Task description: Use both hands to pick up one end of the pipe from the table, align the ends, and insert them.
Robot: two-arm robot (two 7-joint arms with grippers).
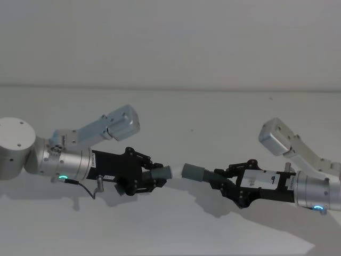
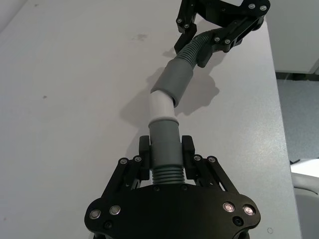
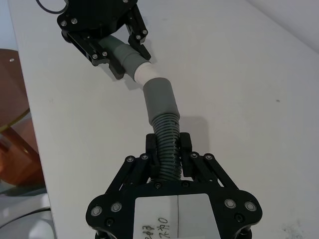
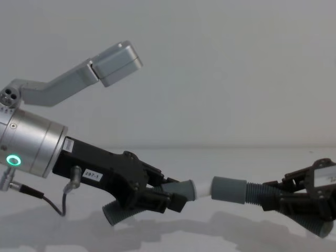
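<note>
Both pipe pieces are off the table [image 1: 170, 229] and gripped: left gripper [image 4: 170, 197] is clamped on the piece with the white tip [image 4: 201, 190]; right gripper [image 4: 281, 199] is clamped on the ribbed piece with the grey socket [image 4: 229, 189]. Ends face each other, roughly in line, the tip right at the socket mouth; whether it's touching or just apart, can't tell. Pickup and most of the alignment look done; left is a small angle trim, then pushing the tip in.

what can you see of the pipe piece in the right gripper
The right pipe piece is dark grey plastic: a ribbed, corrugated hose section ending in a smooth, wider socket collar. The right gripper is shut on its ribbed part, holding it above the white table. Its collar points at the pale tip of the left piece; head and chest views show no clear gap between them.
</note>
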